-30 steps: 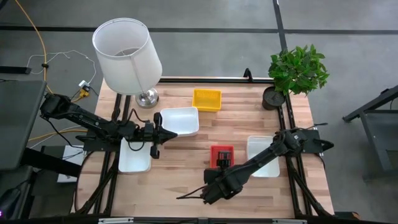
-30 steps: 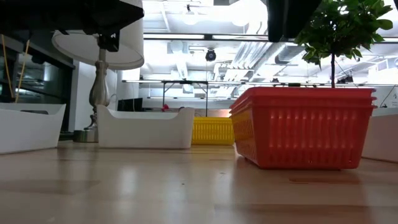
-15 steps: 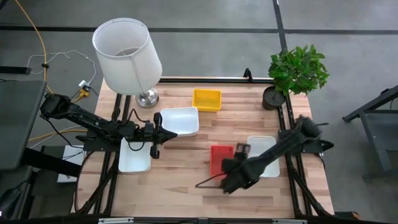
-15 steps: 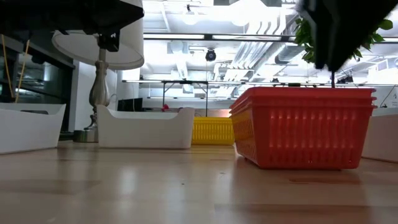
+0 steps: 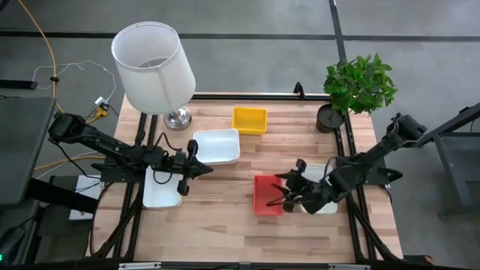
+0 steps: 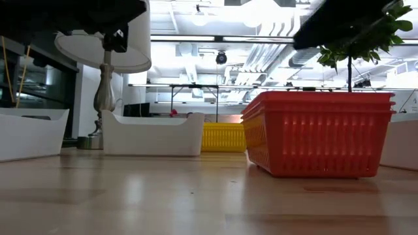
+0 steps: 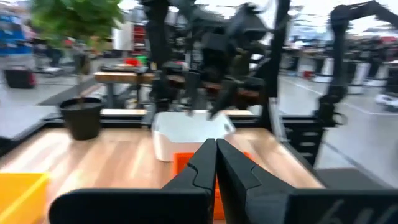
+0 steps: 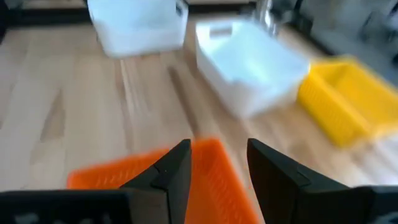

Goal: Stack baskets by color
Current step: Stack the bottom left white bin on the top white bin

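Observation:
The red basket stack (image 5: 266,195) sits on the table at mid-right and looms large in the low view (image 6: 320,134). My right gripper (image 5: 289,193) hovers open over its right side. In the right wrist view its fingertips (image 8: 219,149) stand above the red basket (image 8: 199,180), apart from it as far as shows. My left gripper (image 5: 199,166) is shut and empty, held level between two white baskets (image 5: 217,145) (image 5: 161,191). A third white basket (image 5: 319,187) lies partly under my right arm. The yellow basket (image 5: 249,120) is at the far middle.
A white lamp (image 5: 154,67) stands at the far left corner and a potted plant (image 5: 360,86) at the far right corner. Bare wood lies along the table's near edge (image 5: 225,240).
My right gripper has drawn back from the near edge toward the table's right and far side, turning as it went. It now hangs over the red basket. The baskets have stayed where they were.

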Motion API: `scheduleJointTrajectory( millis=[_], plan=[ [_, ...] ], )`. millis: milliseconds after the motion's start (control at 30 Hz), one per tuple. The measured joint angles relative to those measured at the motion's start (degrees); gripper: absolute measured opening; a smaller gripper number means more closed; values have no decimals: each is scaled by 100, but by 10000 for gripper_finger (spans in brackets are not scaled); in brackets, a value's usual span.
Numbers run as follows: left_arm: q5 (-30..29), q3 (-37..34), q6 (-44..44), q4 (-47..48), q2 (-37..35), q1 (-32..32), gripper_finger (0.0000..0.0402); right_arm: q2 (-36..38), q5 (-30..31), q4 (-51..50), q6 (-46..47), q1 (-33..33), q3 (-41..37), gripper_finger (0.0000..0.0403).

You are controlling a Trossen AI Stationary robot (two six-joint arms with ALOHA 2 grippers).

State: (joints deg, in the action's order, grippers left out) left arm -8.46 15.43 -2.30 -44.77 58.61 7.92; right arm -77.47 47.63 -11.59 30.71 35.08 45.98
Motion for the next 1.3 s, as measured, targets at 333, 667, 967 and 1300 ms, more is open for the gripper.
scheduleJointTrajectory(
  millis=[333, 667, 967, 1300],
  plan=[
    [-39, 56, -185, 46, 0, 0, 8, 33, -77, 2943, -1824, -571, -1148, 142],
    [-323, 2095, -861, 3948, 135, 534, 145, 33, -101, 3187, -2184, -881, -1168, 142],
    [-923, 4224, -3848, 9142, 581, 1428, 188, 31, 183, 3311, -2327, -893, -1168, 142],
    [-1207, 3633, -7531, 10128, 991, 2018, 184, 29, 151, 3307, -2042, -893, -1168, 142]
  ],
)
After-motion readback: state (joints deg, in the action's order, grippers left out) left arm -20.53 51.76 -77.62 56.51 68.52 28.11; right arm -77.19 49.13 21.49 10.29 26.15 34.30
